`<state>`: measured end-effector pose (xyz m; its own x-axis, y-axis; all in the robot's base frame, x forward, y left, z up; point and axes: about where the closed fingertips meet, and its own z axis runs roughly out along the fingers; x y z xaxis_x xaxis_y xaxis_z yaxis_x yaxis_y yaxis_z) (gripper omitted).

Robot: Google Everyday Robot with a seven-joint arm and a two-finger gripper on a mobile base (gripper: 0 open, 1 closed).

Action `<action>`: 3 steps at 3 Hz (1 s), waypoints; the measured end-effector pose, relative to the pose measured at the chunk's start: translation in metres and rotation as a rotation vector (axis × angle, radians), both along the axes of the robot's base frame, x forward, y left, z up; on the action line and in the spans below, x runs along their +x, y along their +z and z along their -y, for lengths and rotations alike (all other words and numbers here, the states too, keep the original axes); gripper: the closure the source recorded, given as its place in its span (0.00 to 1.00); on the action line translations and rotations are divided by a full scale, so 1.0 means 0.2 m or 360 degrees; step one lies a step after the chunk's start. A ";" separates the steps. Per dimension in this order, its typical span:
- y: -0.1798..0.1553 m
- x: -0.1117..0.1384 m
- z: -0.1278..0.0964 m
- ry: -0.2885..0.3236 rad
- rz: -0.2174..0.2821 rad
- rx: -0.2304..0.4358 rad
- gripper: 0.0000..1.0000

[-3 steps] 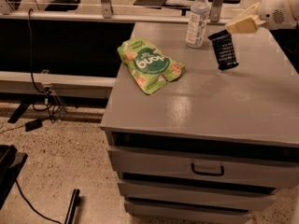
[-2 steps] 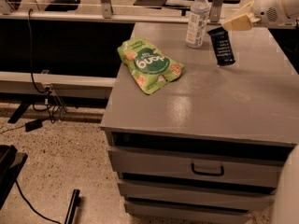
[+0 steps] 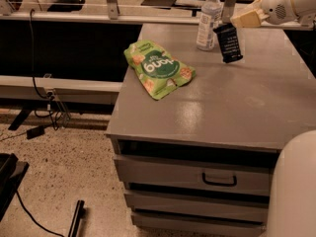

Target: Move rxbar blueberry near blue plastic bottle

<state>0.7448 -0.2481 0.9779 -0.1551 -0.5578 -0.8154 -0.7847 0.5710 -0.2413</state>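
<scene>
Hanging near-upright by its top end, clamped in the gripper [image 3: 235, 22], the rxbar blueberry [image 3: 228, 44] lies just beside the blue plastic bottle [image 3: 209, 19], on the gripper's side, near the table's [image 3: 222, 107] far edge.

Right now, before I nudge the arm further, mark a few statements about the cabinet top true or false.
1. The end effector holds the rxbar blueberry by its upper end. True.
2. The blue plastic bottle lies on its side. False: it stands upright.
3. In the camera view, the bar shows just right of the bottle. True.
4. The green pouch hangs from the end effector. False: it lies flat on the cabinet top, apart from it.
</scene>
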 end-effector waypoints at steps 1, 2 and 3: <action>0.03 0.05 0.07 -0.0077 0.0047 0.0003 1.00; 0.03 0.05 0.07 -0.0077 0.0047 0.0003 1.00; 0.01 0.11 0.09 -0.0106 0.0109 -0.0018 1.00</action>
